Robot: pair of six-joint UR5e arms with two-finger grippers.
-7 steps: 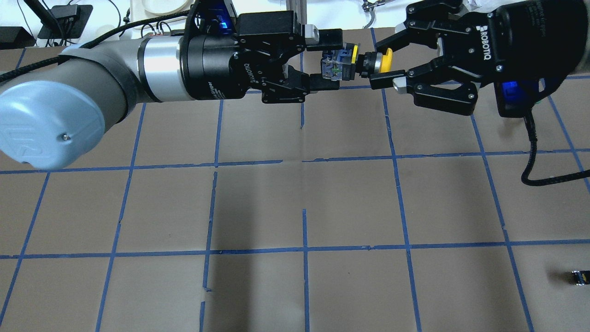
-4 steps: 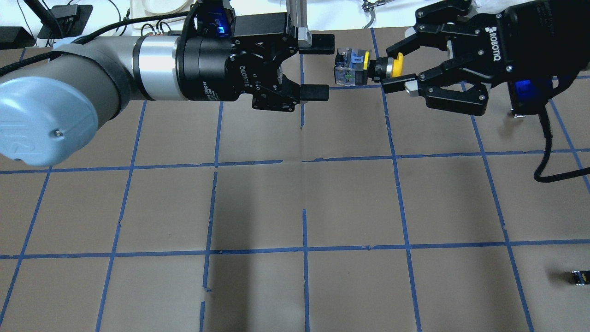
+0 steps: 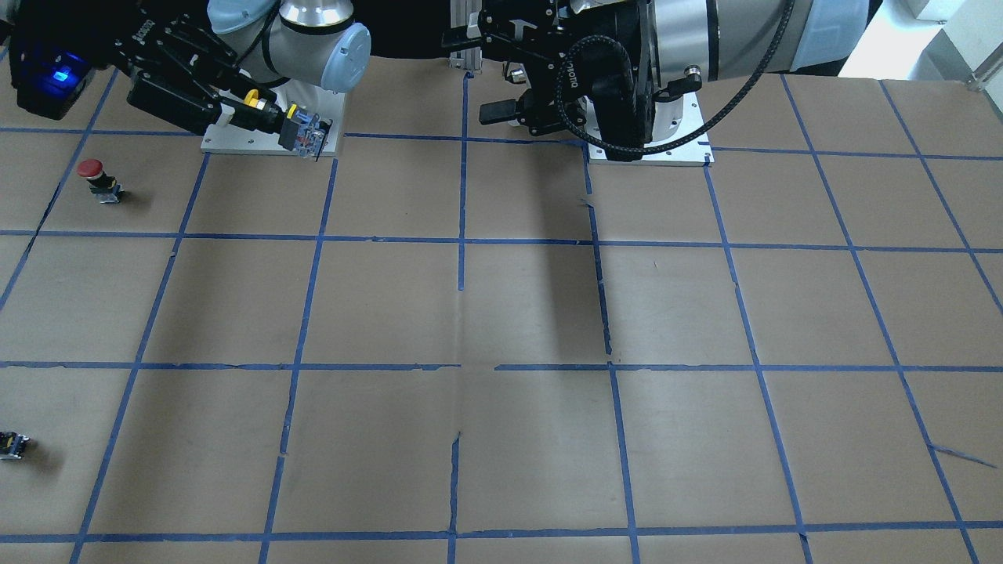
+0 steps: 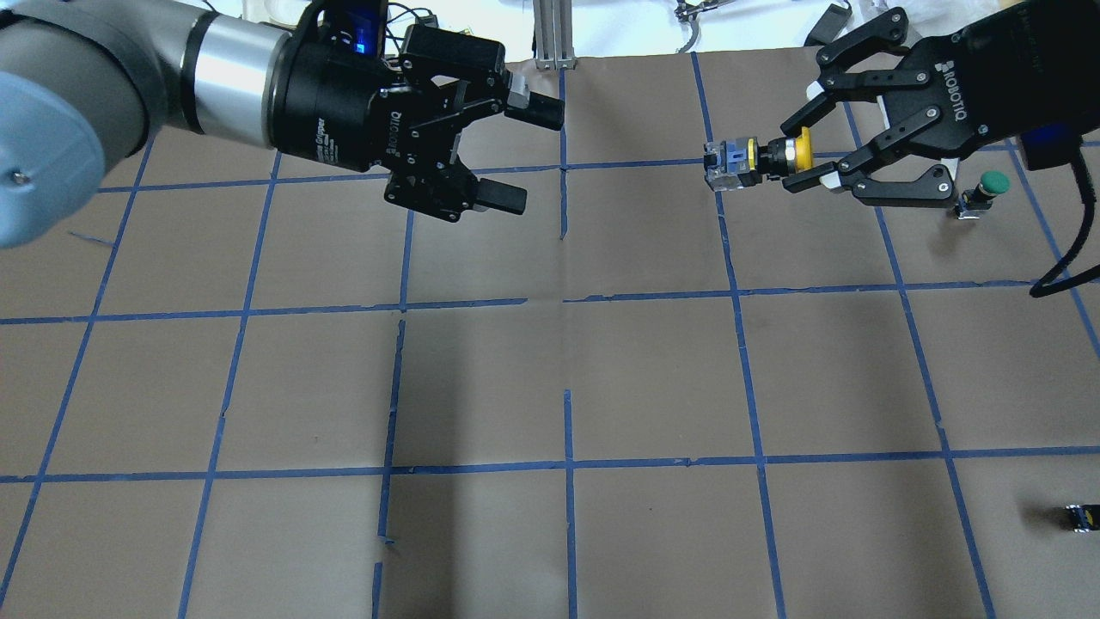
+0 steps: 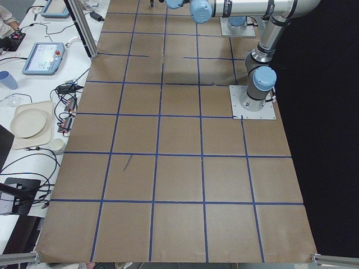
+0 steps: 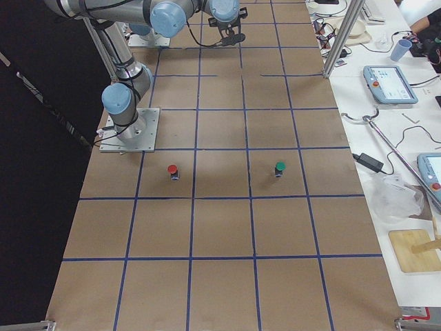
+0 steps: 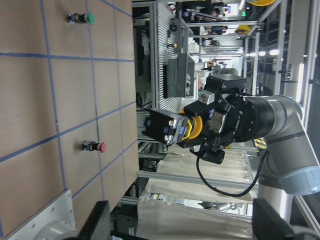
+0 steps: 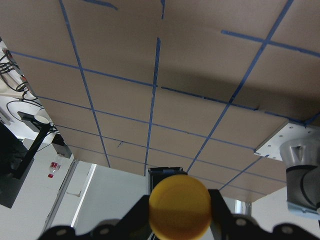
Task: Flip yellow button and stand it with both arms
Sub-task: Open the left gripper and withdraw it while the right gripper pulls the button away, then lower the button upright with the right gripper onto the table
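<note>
The yellow button (image 4: pixel 756 159) lies horizontal in the air, its yellow cap toward my right gripper and its grey block base pointing to the left arm. My right gripper (image 4: pixel 797 160) is shut on its cap and collar. It also shows in the front view (image 3: pixel 286 125), in the left wrist view (image 7: pixel 172 129), and its cap fills the bottom of the right wrist view (image 8: pixel 179 205). My left gripper (image 4: pixel 518 153) is open and empty, well to the left of the button. In the front view the left gripper (image 3: pixel 487 77) is at top centre.
A green-capped button (image 4: pixel 984 191) stands on the table just right of my right gripper. A red-capped button (image 3: pixel 98 178) stands near the right arm's base. The red-capped button's base shows at the near right edge of the top view. Blue tape lines grid the brown table.
My left gripper let go of the button's base and drew back to the left, open. My right gripper carried the button to the right, uncovering the green button.
</note>
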